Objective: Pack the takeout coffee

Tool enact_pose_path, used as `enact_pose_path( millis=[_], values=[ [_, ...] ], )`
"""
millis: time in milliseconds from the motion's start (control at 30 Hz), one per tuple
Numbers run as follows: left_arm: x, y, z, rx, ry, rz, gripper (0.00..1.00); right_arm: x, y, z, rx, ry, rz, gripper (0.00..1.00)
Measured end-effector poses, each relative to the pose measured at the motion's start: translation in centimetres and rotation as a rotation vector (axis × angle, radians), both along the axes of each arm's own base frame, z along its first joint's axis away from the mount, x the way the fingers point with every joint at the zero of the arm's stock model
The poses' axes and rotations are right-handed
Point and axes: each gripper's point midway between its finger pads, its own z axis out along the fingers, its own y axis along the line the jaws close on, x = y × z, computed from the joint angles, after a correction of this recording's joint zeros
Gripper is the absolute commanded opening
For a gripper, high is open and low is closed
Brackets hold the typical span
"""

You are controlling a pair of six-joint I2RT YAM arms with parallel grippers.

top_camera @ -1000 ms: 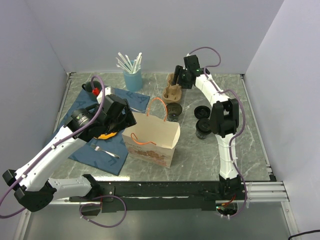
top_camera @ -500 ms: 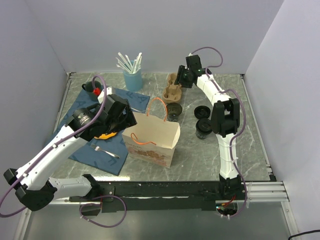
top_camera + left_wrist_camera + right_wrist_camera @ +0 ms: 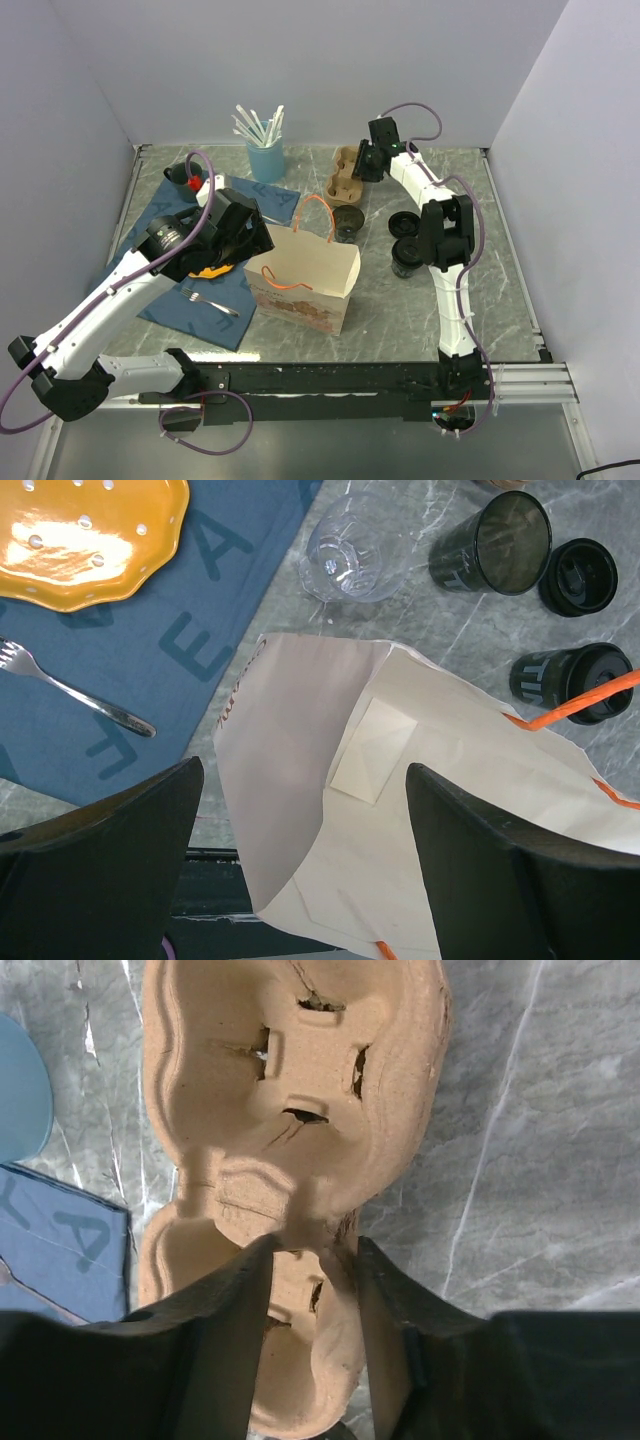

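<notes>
The right claw is narrow and pinches the middle wall of the brown cardboard cup tray, with one finger on each side of it. The takeout coffee, a little black cup with its lid on, is not in this claw. It stands on the table, well apart from the right claw, closer to the arm bases and a bit to the claw's right, just beside the bend of the right arm. A round black lid lies just beside the coffee, between it and the claw. A dark cup with no lid stands near the tray. The left claw is wide and holds nothing. It hangs over the open mouth of the paper bag. From this claw the coffee is off to the right, past the bag, and the bag's orange handle crosses in front of it. A clear glass sits ahead of this claw, past the bag.
</notes>
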Motion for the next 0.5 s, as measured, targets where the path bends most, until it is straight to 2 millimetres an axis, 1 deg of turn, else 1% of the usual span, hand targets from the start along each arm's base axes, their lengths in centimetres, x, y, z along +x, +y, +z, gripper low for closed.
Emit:
enact_pose_path(
  millis=[167,200,367,400,500],
  values=[
    [0.02,-0.02,-0.05,0.002,0.002,0.0,0.89,0.15,-0.25,0.01,-0.009,-0.005,-0.011,0.33],
    [0.01,-0.03,-0.05,0.001,0.001,0.0,0.89,0.17,-0.3,0.0,-0.012,-0.005,-0.013,0.3],
    [0.03,-0.05,-0.11,0.003,0.003,0.0,0.88,0.35,-0.61,0.01,-0.031,-0.015,-0.015,0.22],
    [0.03,-0.05,-0.11,0.003,0.003,-0.001,0.89,0.43,-0.71,0.02,-0.038,-0.02,-0.015,0.19],
    [0.05,-0.06,-0.12,0.003,0.003,0.0,0.88,0.62,-0.81,0.1,-0.049,-0.031,-0.01,0.14]
  ],
)
